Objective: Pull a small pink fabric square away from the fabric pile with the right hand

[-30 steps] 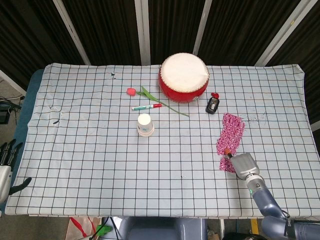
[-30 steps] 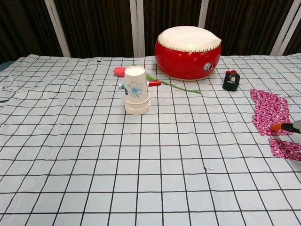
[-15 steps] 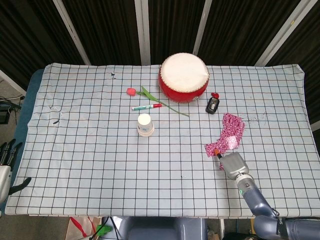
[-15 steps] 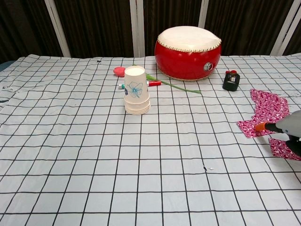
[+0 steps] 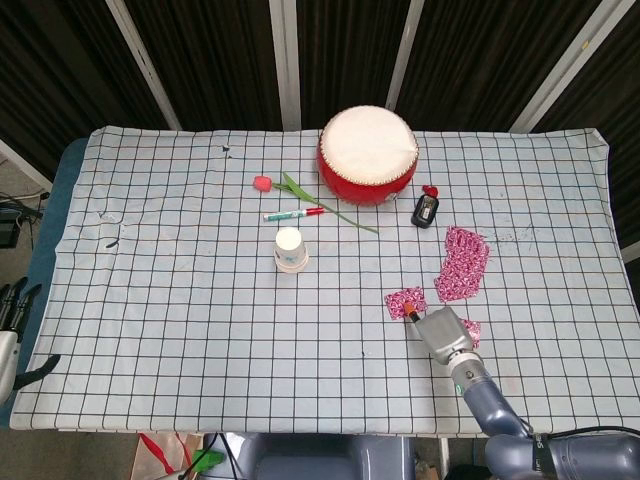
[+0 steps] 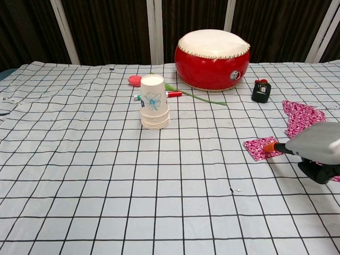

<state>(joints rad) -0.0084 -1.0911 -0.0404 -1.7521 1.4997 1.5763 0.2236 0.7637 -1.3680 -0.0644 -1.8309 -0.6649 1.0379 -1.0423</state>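
The small pink fabric square (image 5: 405, 300) (image 6: 258, 149) lies flat on the checked cloth, apart from the pink fabric pile (image 5: 462, 262) (image 6: 303, 118) to its right. My right hand (image 5: 440, 334) (image 6: 314, 149) is low over the table just right of the square. Its orange fingertip (image 6: 271, 147) presses on the square's near edge, and the other fingers are hidden under the grey back of the hand. Another pink scrap (image 5: 470, 330) peeks out beside that hand. My left hand (image 5: 12, 335) hangs off the table's left edge, fingers apart and holding nothing.
A red drum (image 5: 367, 155) stands at the back, with a black key fob (image 5: 425, 210) to its right. A stack of paper cups (image 5: 290, 250) sits mid-table. Behind the cups lie a marker (image 5: 293, 213) and an artificial tulip (image 5: 300, 190).
My right hand has slid left across the table, dragging the small square out of the pile. The square now lies clear of the pile. The left hand has barely moved.
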